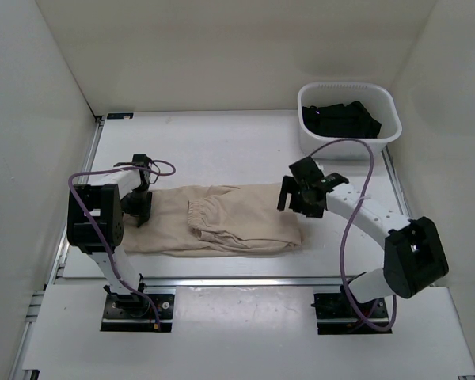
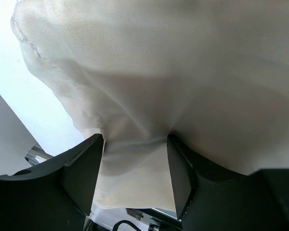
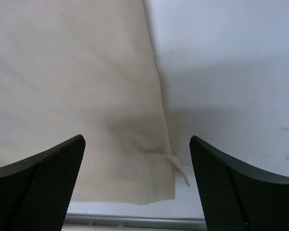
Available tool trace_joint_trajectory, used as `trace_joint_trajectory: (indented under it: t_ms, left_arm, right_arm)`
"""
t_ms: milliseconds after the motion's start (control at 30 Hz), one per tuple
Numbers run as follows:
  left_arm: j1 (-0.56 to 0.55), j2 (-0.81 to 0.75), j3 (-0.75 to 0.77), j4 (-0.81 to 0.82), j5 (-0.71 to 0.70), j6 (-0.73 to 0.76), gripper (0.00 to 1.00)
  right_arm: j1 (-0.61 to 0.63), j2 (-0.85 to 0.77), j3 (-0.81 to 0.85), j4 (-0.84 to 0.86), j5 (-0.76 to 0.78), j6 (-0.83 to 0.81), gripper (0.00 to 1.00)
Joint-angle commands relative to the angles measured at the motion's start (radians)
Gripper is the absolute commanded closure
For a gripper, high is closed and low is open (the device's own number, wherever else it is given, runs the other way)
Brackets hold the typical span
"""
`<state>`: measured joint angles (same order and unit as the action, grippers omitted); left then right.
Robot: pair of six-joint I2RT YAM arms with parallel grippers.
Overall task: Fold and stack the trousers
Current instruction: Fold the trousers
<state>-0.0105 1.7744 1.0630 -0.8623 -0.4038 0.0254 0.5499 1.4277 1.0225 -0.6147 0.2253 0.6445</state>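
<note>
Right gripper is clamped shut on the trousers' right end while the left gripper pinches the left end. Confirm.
Not clamped: the right wrist view shows the right gripper open above the trousers' right end. The left gripper does not pinch the left end either: it is part open.

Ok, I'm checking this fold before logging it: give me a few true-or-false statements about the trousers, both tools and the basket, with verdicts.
1. The left tool pinches the trousers. False: its jaws stand part open on the cloth.
2. The right tool holds cloth. False: its jaws stand open with nothing between them.
3. The basket holds a black garment. True.
4. The trousers lie inside the basket. False: they lie on the table.
</note>
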Motion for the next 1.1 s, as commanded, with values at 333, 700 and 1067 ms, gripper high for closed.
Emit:
trace_joint_trajectory:
  t_ms: [333, 700, 1067]
  left_arm:
    - [-0.006, -0.030, 0.018, -0.012, 0.069, -0.025, 0.32]
    - [-0.006, -0.157, 0.290, -0.196, 0.259, -0.025, 0.14]
    - [-0.006, -0.167, 0.296, -0.247, 0.292, -0.025, 0.06]
  right_arm:
    - [-0.090, 0.059, -0.347, 0.323, -0.395, 0.148, 0.37]
    - [-0.482, -0.333, -0.230, -0.183, -0.275, -0.037, 1.00]
    - [-0.178, -0.050, 0.476, -0.594, -0.145, -0.195, 1.00]
